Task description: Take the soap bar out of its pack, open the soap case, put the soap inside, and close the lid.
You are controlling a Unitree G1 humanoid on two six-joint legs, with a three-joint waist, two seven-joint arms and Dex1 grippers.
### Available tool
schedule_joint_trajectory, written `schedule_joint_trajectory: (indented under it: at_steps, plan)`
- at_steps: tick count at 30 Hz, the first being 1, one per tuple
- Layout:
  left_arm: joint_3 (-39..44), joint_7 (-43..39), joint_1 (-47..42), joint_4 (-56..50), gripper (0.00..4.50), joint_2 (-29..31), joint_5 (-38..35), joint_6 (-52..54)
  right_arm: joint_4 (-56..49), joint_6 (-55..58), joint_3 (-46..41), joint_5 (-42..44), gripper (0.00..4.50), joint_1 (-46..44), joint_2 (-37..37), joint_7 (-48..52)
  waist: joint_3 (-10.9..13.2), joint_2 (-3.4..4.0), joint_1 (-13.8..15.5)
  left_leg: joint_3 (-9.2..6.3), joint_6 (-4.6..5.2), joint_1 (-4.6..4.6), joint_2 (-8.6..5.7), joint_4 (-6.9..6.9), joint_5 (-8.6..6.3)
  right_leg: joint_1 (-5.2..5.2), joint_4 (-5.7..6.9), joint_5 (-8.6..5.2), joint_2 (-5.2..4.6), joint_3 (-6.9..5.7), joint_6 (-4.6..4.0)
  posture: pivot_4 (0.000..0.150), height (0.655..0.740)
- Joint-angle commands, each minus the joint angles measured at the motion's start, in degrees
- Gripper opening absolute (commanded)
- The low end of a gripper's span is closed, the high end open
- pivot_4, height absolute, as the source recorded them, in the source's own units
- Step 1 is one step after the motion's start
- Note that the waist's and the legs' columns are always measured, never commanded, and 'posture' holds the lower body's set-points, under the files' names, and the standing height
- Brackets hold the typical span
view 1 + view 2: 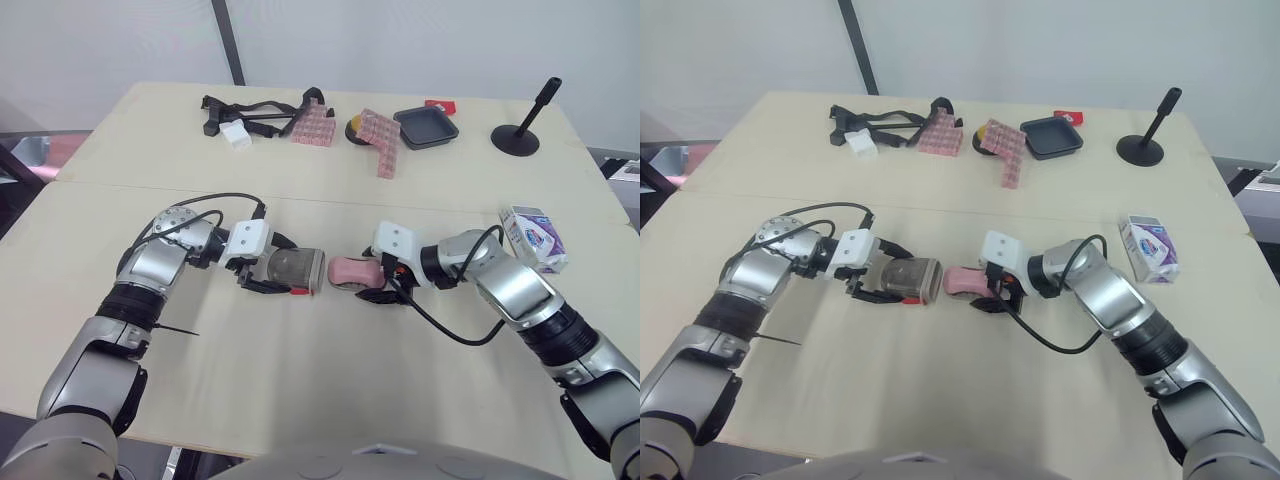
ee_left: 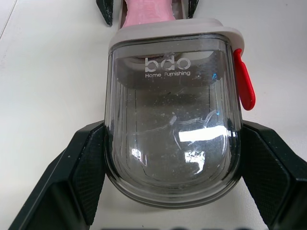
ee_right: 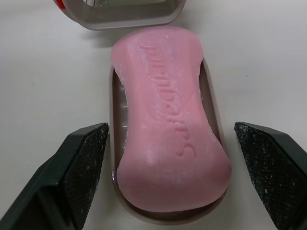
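We see the pink soap (image 3: 170,129) lying on the grey tray (image 3: 113,158) of the case, mid table (image 1: 300,380). Its pack (image 1: 533,238) sits well apart, near the right edge. The left claw (image 1: 278,266) is pinching the clear lid (image 2: 172,134) by its two long sides, w/ the lid's open mouth facing the soap, just beside it. The right claw (image 1: 372,278) is spread wide, one finger on each side of the tray, not touching it. We think the soap is hard but smooth & a bit slippy, so it's better to hold the tray by its side walls. The lid looks light, stiff & smooth too. A firm pinch on its flat sides, away from the red tab (image 2: 244,86), seems best. Squeeze too hard & it may pop out. The head views show both arms, & lid and tray lined up end to end w/ a small gap. The L wrist view shows the fingers pressed on the lid's sides. The R wrist view shows the gaps between fingers & tray, plus the word pressed into the soap.
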Motion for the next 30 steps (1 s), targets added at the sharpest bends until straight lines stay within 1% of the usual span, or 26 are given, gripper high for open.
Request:
schedule_joint_trajectory:
  at_steps: [1,3,4,6,7,17,23,30]
  plan:
    - [0.6,0.0,-0.6,-1.2,3.46,0.2,-0.5,-0.6,0.1,-0.7,0.8,-1.1,4.25,-0.5,0.4,0.4,0.0,0.00,-0.1,0.01,-0.01,0.00,0.00,0.00,0.00,0.00,0.00,0.00,0.00,0.01,0.00,0.150,0.7398]
    - [0.6,0.0,-0.6,-1.1,3.46,0.2,-0.5,-0.6,0.2,-0.9,0.8,-1.4,3.70,-0.4,0.2,0.7,0.0,0.00,0.0,0.01,-0.02,0.01,0.01,0.00,0.01,0.00,-0.03,0.00,0.00,0.02,0.00,0.150,0.7398]
    - [0.6,0.0,-0.6,-1.1,3.46,0.2,-0.5,-0.6,0.2,-1.1,0.7,-1.6,3.32,-0.3,0.1,0.9,0.0,0.00,0.0,0.01,-0.02,0.02,0.01,0.00,0.01,0.00,-0.03,0.00,0.00,0.01,0.00,0.150,0.7398]
    - [0.6,0.1,-0.6,-1.1,3.46,0.2,-0.4,-0.6,0.1,-1.3,0.7,-1.9,2.75,-0.1,-0.1,1.2,0.0,-0.01,0.0,0.01,-0.02,0.02,0.01,0.00,0.01,0.00,0.03,0.00,0.00,0.01,0.00,0.150,0.7398]
    - [0.5,0.2,-0.5,-1.1,3.46,0.1,-0.4,-0.6,0.0,-1.5,0.7,-2.0,2.56,0.0,-0.3,1.3,0.0,-0.01,0.0,0.02,-0.02,0.01,0.01,0.00,0.01,0.01,0.05,0.00,0.01,0.01,0.00,0.150,0.7398]
    - [0.4,0.5,-1.1,0.0,3.46,-0.2,0.0,-1.0,-1.6,-3.6,0.4,-3.6,2.56,-0.1,-2.2,2.6,0.0,-0.01,0.2,0.01,-0.02,0.02,0.01,0.00,0.01,0.00,0.02,0.00,0.00,0.00,0.00,0.150,0.7398]
    - [0.6,1.2,-1.5,0.8,3.46,-0.8,0.2,-1.1,-6.5,-5.2,-1.7,-3.8,2.56,-0.6,-7.1,5.2,0.0,-0.01,0.2,0.00,-0.02,0.01,0.01,0.00,0.01,-0.01,-0.01,0.00,0.01,-0.01,0.00,0.150,0.7398]
    - [0.5,2.2,-1.8,0.1,3.46,-3.0,-0.4,0.5,-11.4,-2.1,-2.4,-3.2,2.56,-3.1,-9.8,7.3,0.0,0.01,0.1,0.01,-0.02,0.00,0.05,-0.02,0.01,-0.01,0.00,0.00,0.03,0.01,0.00,0.150,0.7398]
